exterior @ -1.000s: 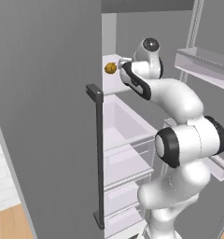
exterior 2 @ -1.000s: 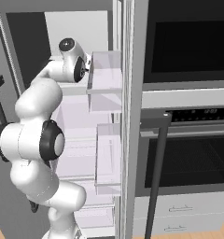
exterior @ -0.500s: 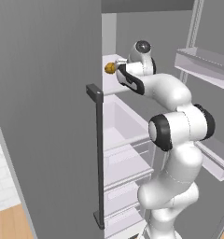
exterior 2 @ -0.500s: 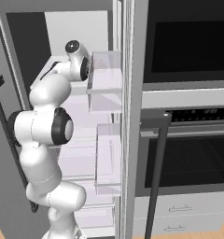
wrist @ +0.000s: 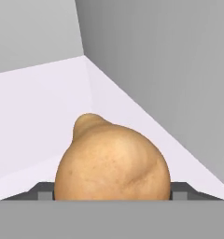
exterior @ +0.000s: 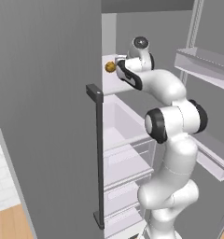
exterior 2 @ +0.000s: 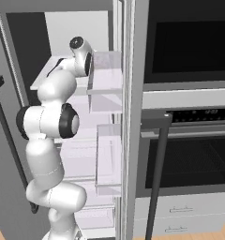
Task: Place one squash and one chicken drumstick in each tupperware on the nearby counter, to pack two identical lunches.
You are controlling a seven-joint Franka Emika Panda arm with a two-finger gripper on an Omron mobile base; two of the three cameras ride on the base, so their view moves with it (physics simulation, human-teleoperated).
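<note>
On the upper fridge shelf [exterior: 115, 84], the tan butternut squash [wrist: 113, 164] sits between the fingers of the gripper [exterior: 115, 68], narrow neck pointing away, toward the back corner. The jaws flank it; I cannot tell whether they grip.

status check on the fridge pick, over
Tool up at fridge shelf, jaws either side of tan squash. Grip not confirmed. Nothing in the way.

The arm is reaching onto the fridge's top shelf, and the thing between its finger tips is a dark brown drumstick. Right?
Not quite. It is the tan squash, not a drumstick: the hand view shows its pale, pear-shaped body between the gripper's finger tips. The reach onto the fridge's top shelf is right.
</note>
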